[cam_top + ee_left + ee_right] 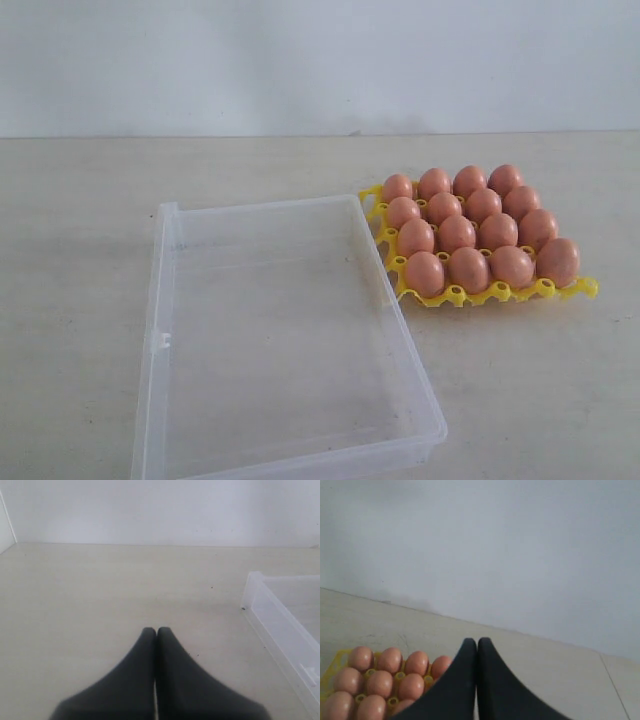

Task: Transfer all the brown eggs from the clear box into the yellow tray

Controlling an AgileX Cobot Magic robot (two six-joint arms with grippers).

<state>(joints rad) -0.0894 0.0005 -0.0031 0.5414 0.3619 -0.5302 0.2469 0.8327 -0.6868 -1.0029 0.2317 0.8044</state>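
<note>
Sixteen brown eggs (470, 232) sit cupped in the yellow tray (500, 292), far right corner of the desk (80, 250), so none roll; the clear box (160, 300) by the near edge looks empty. My left pincer (156, 630) and right pincer (477, 641) are closed, empty: done, I'd say.

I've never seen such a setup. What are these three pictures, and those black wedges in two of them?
It is a two-armed robot, with a camera on each wrist. The black wedges are each arm's jaws, pressed shut and holding nothing. The wide picture comes from a separate camera watching the table. There you see a clear box with nothing in it and, beside it, a yellow tray full of brown eggs.
</note>
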